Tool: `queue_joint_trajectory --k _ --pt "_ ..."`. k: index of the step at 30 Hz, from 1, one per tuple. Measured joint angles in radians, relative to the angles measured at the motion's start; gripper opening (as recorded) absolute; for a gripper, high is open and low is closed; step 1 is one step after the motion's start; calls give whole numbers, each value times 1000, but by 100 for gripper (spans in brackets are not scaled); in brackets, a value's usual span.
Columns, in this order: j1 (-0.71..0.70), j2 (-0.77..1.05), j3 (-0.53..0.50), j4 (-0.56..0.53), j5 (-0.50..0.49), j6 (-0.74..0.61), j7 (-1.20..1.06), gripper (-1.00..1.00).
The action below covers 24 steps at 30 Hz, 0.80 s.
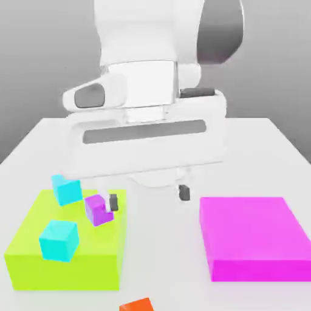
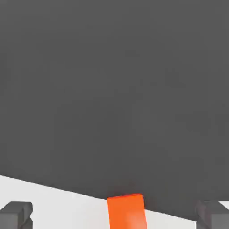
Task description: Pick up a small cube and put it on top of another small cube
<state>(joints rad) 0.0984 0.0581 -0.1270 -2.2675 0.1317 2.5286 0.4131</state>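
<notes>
Nearest the exterior camera, at the very near edge of the white surface [image 1: 158, 255], lies the plain orange-red small cube [image 1: 137, 305], only its top showing, a little toward the exterior view's left of centre. It sits alone on the bare surface, apart from both slabs. In the hand view the same orange-red cube [image 2: 127, 211] lies between the two dark fingertips [image 2: 16, 214], near the surface's edge with dark grey background beyond.

On the exterior view's left rests a flat lime-green rectangular block [image 1: 42, 240]. On it stand three little cubes: a cyan cube [image 1: 59, 240] toward its near side, a second cyan cube [image 1: 67, 189] at its far edge, and a purple cube [image 1: 97, 209] just to the right of that one. On the exterior view's right lies a flat magenta rectangular block [image 1: 254, 237], well apart from the green one.

Above the far middle of the surface hangs the white robot hand [image 1: 148, 197], its two fingers spread wide and pinching nothing; one dark fingertip stands just beside the purple cube
</notes>
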Motion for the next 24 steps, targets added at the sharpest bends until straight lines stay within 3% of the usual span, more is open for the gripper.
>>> queue_joint_trajectory --k 12,13,19,24 --pt "-34 426 22 34 -14 186 -100 0" --pt "-39 453 27 39 -8 207 -104 -100" --pt "-41 467 30 42 -6 216 -106 -100" --pt "-22 334 4 15 -34 111 -85 -100"
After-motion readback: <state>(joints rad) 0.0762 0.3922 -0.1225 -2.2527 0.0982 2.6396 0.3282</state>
